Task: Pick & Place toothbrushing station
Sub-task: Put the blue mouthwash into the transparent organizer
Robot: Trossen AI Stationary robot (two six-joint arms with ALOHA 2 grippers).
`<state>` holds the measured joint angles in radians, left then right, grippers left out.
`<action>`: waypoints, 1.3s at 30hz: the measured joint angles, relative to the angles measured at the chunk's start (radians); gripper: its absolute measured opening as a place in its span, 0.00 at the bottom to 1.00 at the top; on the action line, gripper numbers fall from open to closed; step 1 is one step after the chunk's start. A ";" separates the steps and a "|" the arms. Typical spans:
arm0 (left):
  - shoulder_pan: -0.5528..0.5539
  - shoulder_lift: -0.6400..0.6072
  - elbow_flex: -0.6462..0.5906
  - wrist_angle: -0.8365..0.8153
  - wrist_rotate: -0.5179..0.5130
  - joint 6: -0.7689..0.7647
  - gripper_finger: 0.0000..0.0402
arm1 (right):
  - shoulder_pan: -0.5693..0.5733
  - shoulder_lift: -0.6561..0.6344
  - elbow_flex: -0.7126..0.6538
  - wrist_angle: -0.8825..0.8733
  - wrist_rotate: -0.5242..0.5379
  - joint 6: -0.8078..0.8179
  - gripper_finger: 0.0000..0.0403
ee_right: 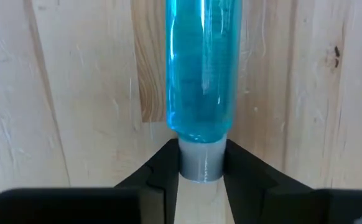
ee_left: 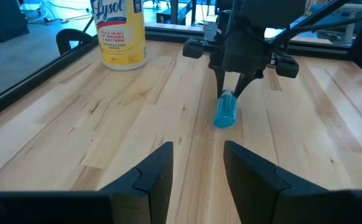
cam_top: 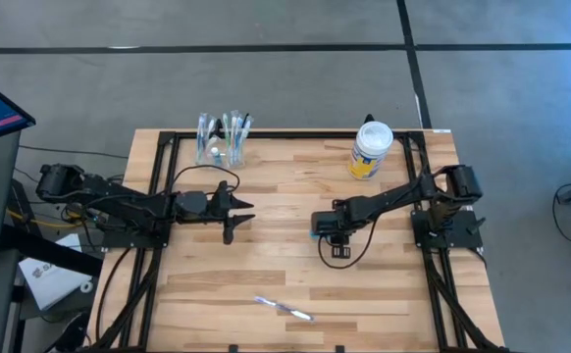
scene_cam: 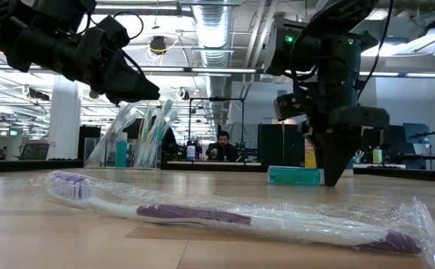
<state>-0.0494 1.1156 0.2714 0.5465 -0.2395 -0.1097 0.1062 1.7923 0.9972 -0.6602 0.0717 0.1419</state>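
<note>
Right end effector is down on the tabletop, centre of the high view, fingers straddling the grey cap of the blue tube. They flank the cap closely; firm contact not confirmed, so call it closing on it, not a secure pinch.

Tube lies flat, long axis in line with the right end effector's approach, cap end toward it, body pointing away.

Left end effector hovers centre-left, fingers spread, empty, facing the tube. Right arm is nearer by far.

Cup with toothbrushes sits upper left. One wrapped toothbrush lies bottom centre.
</note>
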 joint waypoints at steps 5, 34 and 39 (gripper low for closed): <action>0.000 0.000 0.000 0.014 0.000 0.000 0.34 | 0.012 0.001 0.033 -0.019 0.007 0.006 0.21; 0.000 0.000 0.000 0.060 0.049 -0.123 0.34 | 0.178 -0.004 0.332 -0.263 0.493 -0.076 0.21; 0.000 0.000 0.000 0.109 0.113 -0.165 0.34 | 0.212 -0.004 0.348 -0.262 0.558 -0.119 0.21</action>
<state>-0.0494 1.1156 0.2710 0.6551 -0.1262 -0.2742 0.3179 1.7885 1.3450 -0.9226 0.6300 0.0234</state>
